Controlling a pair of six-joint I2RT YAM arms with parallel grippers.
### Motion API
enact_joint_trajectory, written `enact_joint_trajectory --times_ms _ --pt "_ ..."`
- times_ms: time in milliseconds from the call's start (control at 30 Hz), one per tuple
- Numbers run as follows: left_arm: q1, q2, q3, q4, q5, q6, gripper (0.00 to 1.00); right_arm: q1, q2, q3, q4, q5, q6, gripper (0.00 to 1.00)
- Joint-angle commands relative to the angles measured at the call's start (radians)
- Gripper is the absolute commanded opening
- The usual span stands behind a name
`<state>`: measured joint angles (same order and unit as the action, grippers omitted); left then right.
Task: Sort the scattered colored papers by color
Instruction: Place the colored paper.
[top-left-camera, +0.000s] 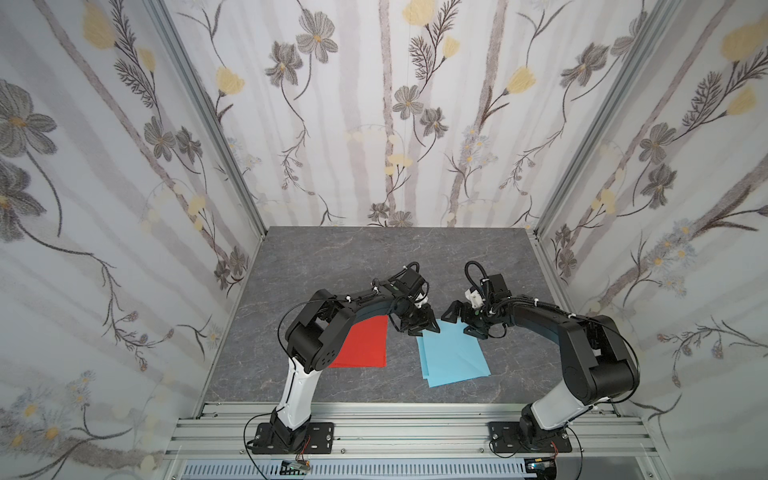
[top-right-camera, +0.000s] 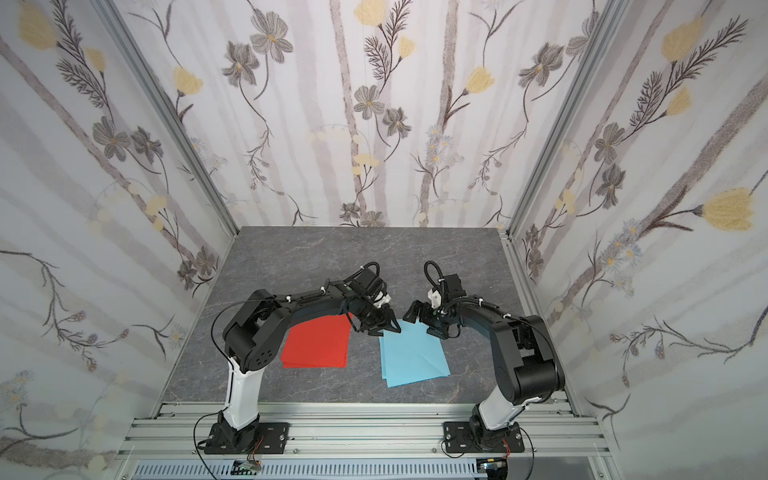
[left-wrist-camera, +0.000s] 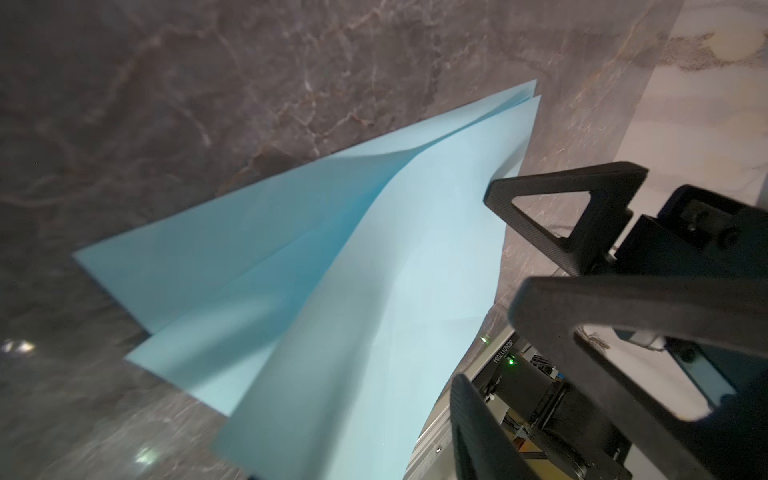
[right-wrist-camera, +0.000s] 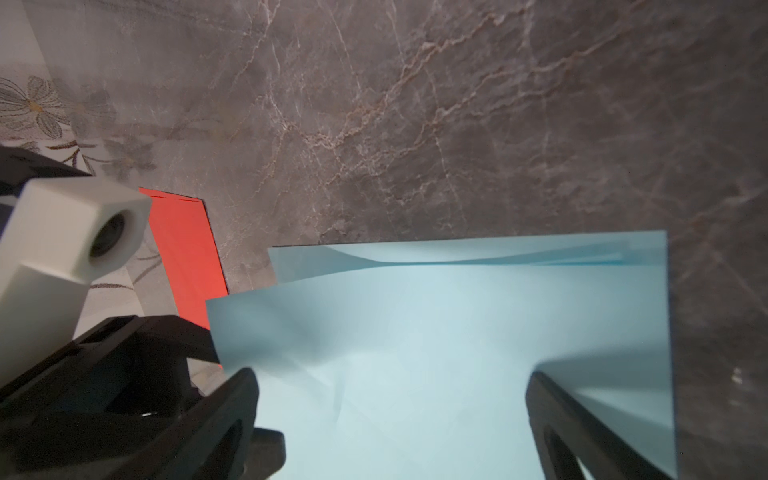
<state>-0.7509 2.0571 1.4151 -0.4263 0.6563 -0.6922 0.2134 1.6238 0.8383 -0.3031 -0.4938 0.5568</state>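
In both top views the colored papers lie in two piles: red sheets (top-left-camera: 365, 345) (top-right-camera: 318, 345) on the left and light blue sheets (top-left-camera: 455, 359) (top-right-camera: 415, 357) on the right. My left gripper (top-left-camera: 424, 328) (top-right-camera: 384, 328) hangs over the blue pile's far left corner with its fingers parted. In the left wrist view one finger (left-wrist-camera: 478, 428) shows; the raised top blue sheet (left-wrist-camera: 374, 332) hides the other. My right gripper (top-left-camera: 459, 322) (right-wrist-camera: 390, 399) stands wide open over the pile's far edge, nothing pinched. Red paper (right-wrist-camera: 183, 249) shows beyond the blue pile (right-wrist-camera: 457, 332).
The grey marbled tabletop (top-left-camera: 332, 266) is closed in by floral walls at the back and on both sides. Along the front edge runs an aluminium rail (top-left-camera: 415, 432) that carries both arm bases. My left arm's elbow (top-left-camera: 316, 332) overhangs the red pile's left part.
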Motion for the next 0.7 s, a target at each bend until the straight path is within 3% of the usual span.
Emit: enact_joint_trajectory --times_ms 0,33,67,200,367,500,667 --pt "0.002 -0.025 0.047 -0.226 -0.153 0.123 0.78 0.003 0.013 -0.005 0.015 0.043 -0.006 1.0" --pt "0.005 -0.025 0.085 -0.291 -0.205 0.157 0.94 0.004 0.014 -0.005 0.016 0.043 -0.006 1.0" --pt "0.006 -0.026 0.116 -0.369 -0.269 0.189 1.0 0.003 0.013 -0.006 0.016 0.044 -0.007 1.0" --pt "0.023 -0.082 0.181 -0.545 -0.478 0.278 1.0 0.003 0.01 0.001 0.016 0.053 -0.01 1.0" --pt "0.065 -0.248 0.185 -0.626 -0.712 0.336 1.0 0.003 0.014 0.02 0.015 0.055 -0.007 1.0" --pt "0.113 -0.54 0.008 -0.489 -0.921 0.326 1.0 0.003 -0.004 0.059 -0.012 0.054 -0.005 1.0" --pt "0.201 -0.93 -0.295 -0.18 -1.083 0.374 1.0 0.003 -0.069 0.156 -0.117 0.083 -0.058 1.0"
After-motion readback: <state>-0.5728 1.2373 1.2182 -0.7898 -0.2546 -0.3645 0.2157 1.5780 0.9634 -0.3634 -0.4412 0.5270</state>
